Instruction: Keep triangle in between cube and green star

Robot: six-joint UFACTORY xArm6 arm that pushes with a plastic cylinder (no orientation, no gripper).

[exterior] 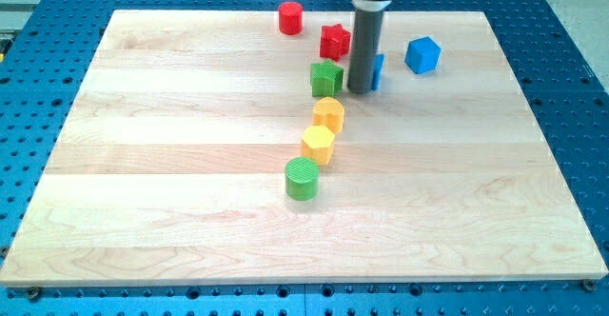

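A green star block (326, 77) stands on the wooden board (171, 164) just above the middle. My tip (360, 90) rests right beside it, on its right. A blue block (378, 70), likely the triangle, is mostly hidden behind the rod and touches its right side. A blue cube (422, 55) sits further to the view's right, apart from the rod. The blue block therefore lies between the green star and the blue cube, closer to the star.
A red star (334, 40) sits just above the green star, and a red cylinder (290, 17) is near the top edge. Two yellow blocks (328, 113) (318, 145) and a green cylinder (303, 178) run in a line below the green star.
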